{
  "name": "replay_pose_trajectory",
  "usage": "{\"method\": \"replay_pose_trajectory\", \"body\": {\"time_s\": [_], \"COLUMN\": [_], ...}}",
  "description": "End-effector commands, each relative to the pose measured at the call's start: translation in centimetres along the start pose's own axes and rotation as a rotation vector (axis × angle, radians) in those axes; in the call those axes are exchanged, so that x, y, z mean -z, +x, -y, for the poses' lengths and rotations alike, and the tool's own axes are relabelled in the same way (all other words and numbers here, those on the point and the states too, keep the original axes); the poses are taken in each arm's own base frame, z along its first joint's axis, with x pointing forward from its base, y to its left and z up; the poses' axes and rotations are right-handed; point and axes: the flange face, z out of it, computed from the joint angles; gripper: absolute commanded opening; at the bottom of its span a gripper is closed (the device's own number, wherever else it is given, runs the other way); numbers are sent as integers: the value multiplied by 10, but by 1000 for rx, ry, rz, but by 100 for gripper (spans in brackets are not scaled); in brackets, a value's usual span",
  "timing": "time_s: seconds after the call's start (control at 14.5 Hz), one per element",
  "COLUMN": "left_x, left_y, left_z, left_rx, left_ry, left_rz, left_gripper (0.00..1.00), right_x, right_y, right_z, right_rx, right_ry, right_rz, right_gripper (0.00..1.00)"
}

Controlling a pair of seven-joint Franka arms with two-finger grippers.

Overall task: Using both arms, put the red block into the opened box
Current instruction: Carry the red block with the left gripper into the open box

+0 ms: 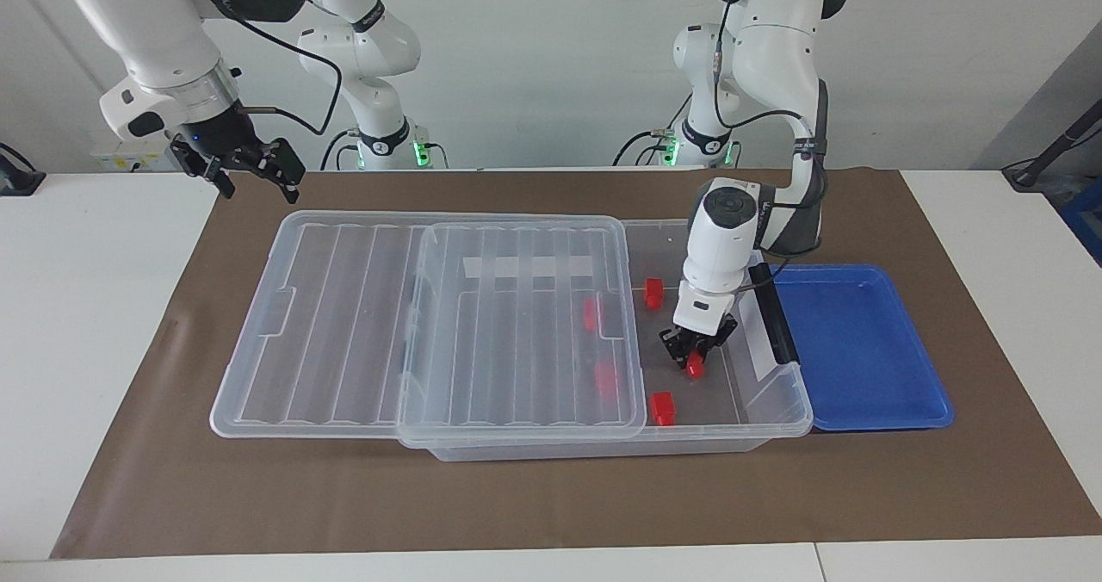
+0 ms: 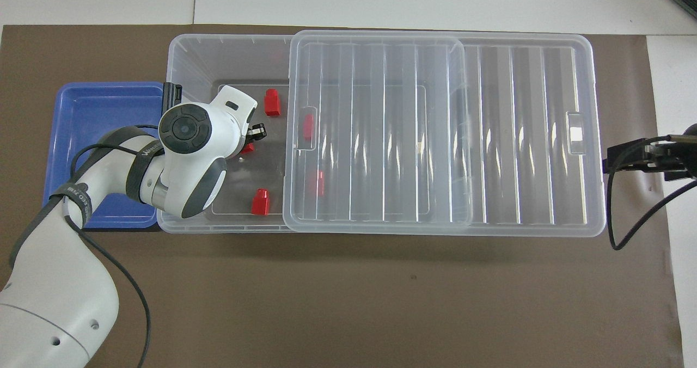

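Note:
My left gripper (image 1: 693, 361) is shut on a small red block (image 1: 696, 367) and holds it low inside the open end of the clear box (image 1: 779, 423), just above the floor. In the overhead view the left arm's wrist hides most of that held block (image 2: 248, 148) and the left gripper (image 2: 251, 141). Two other red blocks (image 1: 654, 293) (image 1: 662, 408) lie on the box floor, and two more (image 1: 591, 313) show through the ribbed lid (image 1: 516, 324). My right gripper (image 1: 258, 186) waits open in the air over the mat's edge at the right arm's end.
The ribbed lid (image 2: 381, 128) lies slid toward the right arm's end and covers most of the box (image 2: 218, 38). A flat blue tray (image 1: 861, 341) sits against the box's end with the black handle (image 1: 775, 324). Brown mat lies under everything.

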Motion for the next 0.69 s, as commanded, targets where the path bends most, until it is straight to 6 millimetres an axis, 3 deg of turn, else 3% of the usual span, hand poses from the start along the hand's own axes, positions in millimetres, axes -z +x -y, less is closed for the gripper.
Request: {"method": "replay_pose_trajectory", "body": {"time_s": [0.0, 0.14, 0.41, 0.62], "left_x": [-4, -4, 8, 46], "left_y": [-5, -6, -10, -7], "left_z": [3, 3, -1, 3], "left_rx": [4, 46, 63, 86], "left_ry": [10, 15, 60, 78], "left_rz": [-12, -7, 28, 24], "left_gripper": [59, 100, 100, 100], "right_x": [3, 2, 2, 2], "right_y": [-2, -2, -2, -2], "right_z": [-3, -3, -3, -4], "right_rx": [9, 9, 9, 7], "right_ry": [20, 20, 20, 20], "right_rz": [0, 2, 2, 2], "right_gripper": [100, 100, 100, 100]}}
